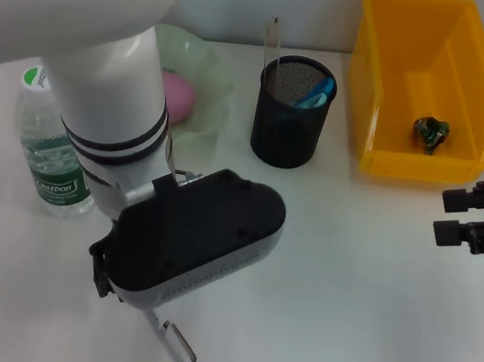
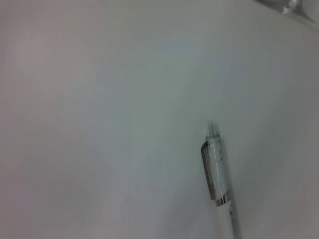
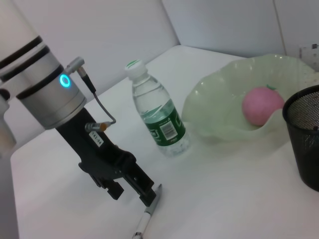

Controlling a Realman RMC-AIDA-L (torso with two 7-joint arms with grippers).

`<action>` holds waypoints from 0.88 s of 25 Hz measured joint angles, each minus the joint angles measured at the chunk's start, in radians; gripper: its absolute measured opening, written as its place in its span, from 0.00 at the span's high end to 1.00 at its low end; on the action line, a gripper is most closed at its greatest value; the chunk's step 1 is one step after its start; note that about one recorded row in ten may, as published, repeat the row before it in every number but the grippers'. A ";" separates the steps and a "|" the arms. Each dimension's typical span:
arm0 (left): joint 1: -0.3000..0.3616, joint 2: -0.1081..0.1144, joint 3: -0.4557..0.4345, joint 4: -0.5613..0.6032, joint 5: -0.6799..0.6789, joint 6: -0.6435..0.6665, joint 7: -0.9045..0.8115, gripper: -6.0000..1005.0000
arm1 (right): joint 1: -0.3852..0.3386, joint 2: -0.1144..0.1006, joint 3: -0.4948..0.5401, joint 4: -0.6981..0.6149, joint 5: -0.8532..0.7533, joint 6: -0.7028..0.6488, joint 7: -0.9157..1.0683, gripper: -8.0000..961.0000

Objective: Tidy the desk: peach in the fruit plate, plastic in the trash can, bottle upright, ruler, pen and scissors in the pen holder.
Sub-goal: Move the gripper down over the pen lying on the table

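The left gripper (image 3: pixel 152 191) is above the pen (image 1: pixel 180 345) lying on the table (image 1: pixel 373 287); its jaws are above the table near the pen tip, not visibly closed. The right gripper (image 1: pixel 448 216) hovers open beside the trash can (image 1: pixel 479 100) holding plastic (image 1: pixel 432 132). The peach (image 3: pixel 262 105) rests in the fruit plate (image 3: pixel 214 99); the bottle (image 3: pixel 158 117) stands upright. The pen holder (image 1: pixel 291 120) contents are partly hidden.

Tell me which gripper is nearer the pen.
Left. The left gripper is right over the pen at the near edge; the right gripper hangs far off beside the yellow bin.
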 joint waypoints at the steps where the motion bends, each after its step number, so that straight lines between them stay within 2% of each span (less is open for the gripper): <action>1: 0.000 0.000 0.003 -0.011 0.002 -0.016 0.023 0.16 | 0.002 0.002 0.000 0.017 -0.001 0.016 0.000 0.27; 8: -0.004 -0.001 0.052 -0.056 0.012 -0.075 0.077 0.16 | 0.012 0.002 -0.002 0.052 -0.011 0.049 -0.004 0.27; 22: -0.013 -0.002 0.060 -0.111 -0.026 -0.130 0.094 0.16 | 0.021 0.003 -0.011 0.069 -0.012 0.078 -0.010 0.28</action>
